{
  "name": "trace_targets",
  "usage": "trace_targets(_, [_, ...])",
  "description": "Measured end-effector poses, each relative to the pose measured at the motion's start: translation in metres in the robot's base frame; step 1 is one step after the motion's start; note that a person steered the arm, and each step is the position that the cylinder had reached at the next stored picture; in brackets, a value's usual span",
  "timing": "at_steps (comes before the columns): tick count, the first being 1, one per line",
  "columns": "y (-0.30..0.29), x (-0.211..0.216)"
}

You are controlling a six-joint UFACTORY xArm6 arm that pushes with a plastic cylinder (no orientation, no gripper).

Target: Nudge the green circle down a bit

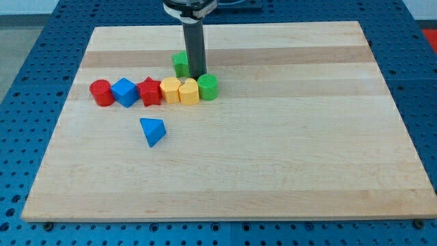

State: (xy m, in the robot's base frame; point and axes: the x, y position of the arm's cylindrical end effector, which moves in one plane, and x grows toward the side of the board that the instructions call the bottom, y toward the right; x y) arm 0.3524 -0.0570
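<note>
The green circle [208, 87] stands at the right end of a row of blocks on the wooden board [273, 150]. My tip [196, 76] sits just above it and slightly to the view's left, close to or touching its upper edge. A second green block [180, 64] lies just left of the rod, partly hidden by it. The row runs leftward from the green circle: a yellow block [188, 91], another yellow block [171, 89], a red star [149, 91], a blue cube [125, 91] and a red cylinder [102, 92].
A blue triangle [153, 131] lies alone below the row, toward the view's left. The board rests on a blue perforated table [27, 82].
</note>
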Motion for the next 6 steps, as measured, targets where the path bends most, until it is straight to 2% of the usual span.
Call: trace_targets(6, [0.0042,0.0082])
